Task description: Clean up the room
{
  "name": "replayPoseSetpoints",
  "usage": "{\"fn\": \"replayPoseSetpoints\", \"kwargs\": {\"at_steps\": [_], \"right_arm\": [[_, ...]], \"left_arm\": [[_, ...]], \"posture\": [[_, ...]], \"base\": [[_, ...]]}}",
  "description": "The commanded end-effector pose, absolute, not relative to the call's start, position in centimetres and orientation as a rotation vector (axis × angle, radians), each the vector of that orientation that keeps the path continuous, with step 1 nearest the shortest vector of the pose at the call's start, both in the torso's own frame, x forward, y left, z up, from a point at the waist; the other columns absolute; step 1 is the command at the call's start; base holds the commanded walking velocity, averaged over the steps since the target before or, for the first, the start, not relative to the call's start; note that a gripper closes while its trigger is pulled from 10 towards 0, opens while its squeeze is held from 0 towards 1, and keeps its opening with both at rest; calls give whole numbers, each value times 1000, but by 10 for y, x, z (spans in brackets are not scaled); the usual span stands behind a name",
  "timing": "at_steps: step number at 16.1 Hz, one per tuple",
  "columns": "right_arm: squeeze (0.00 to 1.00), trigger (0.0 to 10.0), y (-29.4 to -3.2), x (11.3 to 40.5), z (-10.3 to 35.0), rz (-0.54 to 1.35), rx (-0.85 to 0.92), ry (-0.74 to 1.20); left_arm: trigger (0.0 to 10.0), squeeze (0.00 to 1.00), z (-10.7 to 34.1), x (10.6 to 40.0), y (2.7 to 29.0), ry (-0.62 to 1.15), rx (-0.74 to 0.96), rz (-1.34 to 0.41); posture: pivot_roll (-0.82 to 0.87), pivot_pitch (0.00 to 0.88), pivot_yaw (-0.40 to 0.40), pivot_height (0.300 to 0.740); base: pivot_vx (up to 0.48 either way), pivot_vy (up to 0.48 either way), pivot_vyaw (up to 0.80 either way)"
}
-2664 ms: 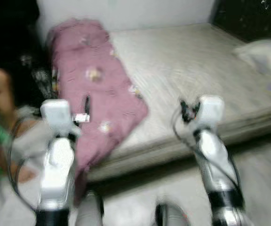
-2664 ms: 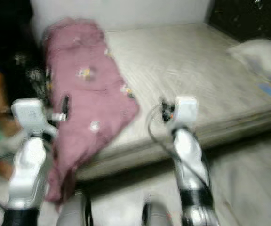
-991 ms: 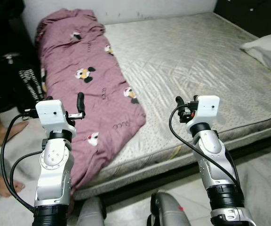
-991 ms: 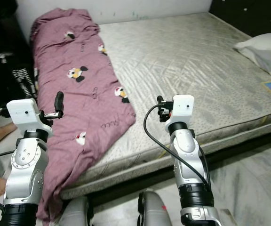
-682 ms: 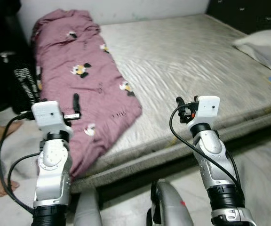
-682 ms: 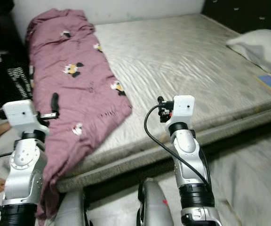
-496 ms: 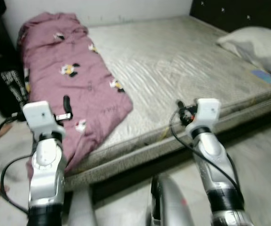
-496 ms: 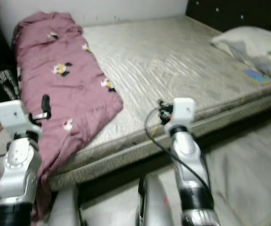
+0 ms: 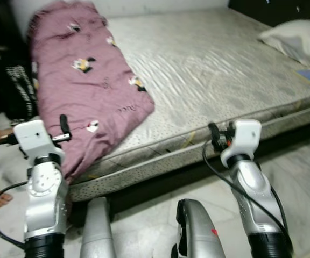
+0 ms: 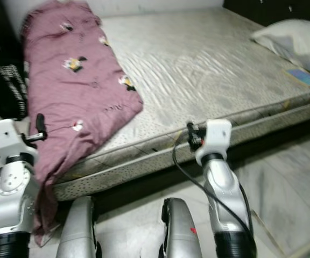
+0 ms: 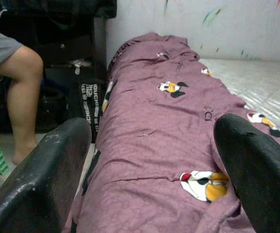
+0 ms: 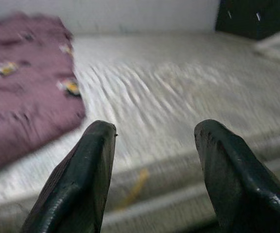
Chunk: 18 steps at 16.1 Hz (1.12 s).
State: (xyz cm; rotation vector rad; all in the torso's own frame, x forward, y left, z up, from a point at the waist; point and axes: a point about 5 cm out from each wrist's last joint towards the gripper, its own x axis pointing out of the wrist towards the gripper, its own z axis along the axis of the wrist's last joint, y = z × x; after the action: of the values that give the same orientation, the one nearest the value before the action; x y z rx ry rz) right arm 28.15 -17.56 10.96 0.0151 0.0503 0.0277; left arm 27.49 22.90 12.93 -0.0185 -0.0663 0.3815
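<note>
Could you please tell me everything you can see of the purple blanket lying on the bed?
The mauve-purple cartoon-print fabric blanket is soft, wrinkled cloth with scattered small cartoon figures in white, black and yellow. It lies spread lengthwise along the robot's left side of the bare grey quilted mattress, bunched at the far end by the wall. Its near end drapes over the mattress edge and hangs toward the floor. Neither gripper touches it.
</note>
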Motion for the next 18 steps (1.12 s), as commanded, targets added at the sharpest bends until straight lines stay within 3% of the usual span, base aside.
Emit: {"fn": "replayPoseSetpoints", "kwargs": {"at_steps": [1, 6, 11, 18], "right_arm": [[0, 10000, -181, 279, 117, 24, 11, 37], [0, 10000, -210, 249, 120, -45, -51, 88], [0, 10000, -211, 238, 123, -48, -67, 119], [0, 10000, -211, 240, 125, -64, -72, 122]], "left_arm": [[10000, 0, 129, 280, 234, -50, -23, 395], [10000, 0, 126, 308, 236, -7, -33, 351], [10000, 0, 108, 339, 220, 136, 2, 290], [10000, 0, 78, 347, 198, 305, 46, 233]], "posture": [[-108, 106, -28, 556], [-191, 183, -13, 517], [-225, 193, -6, 517], [-234, 166, 12, 517]], "base": [[0, 0, 0], [0, 0, 0], [0, 0, 0], [0, 0, 0]]}}
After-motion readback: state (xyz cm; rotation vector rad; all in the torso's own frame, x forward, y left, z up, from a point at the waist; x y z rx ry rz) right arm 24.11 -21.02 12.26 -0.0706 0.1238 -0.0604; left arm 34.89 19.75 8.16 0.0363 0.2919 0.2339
